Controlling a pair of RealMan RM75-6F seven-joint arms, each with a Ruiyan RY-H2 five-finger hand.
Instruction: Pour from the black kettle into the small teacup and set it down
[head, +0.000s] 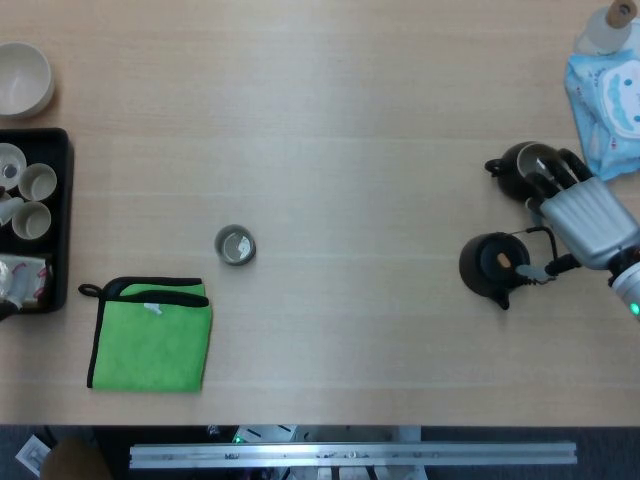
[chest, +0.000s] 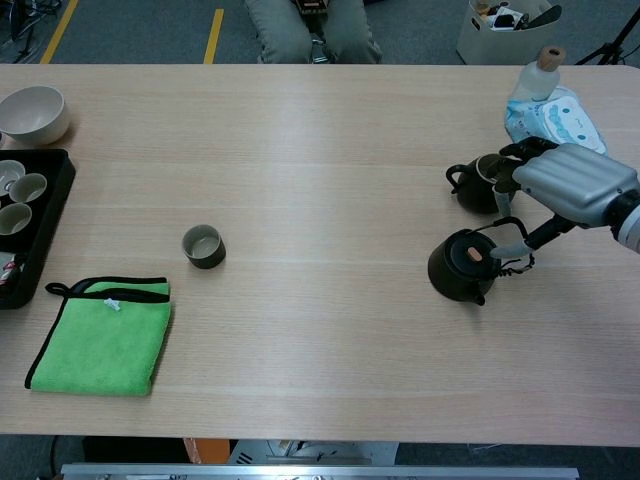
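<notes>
Black and round, the kettle sits on the tabletop, far to the right of the small teacup. My right hand is at the kettle's right side. One of my fingers reaches in by the thin wire handle, but I cannot tell if I am really holding it. The kettle looks flat on the tabletop, not lifted. So nothing is poured, I think. I must get a good hold, carry the kettle over to the teacup, tip it, and set it down. My left hand just shows at the left edge of the head view.
</notes>
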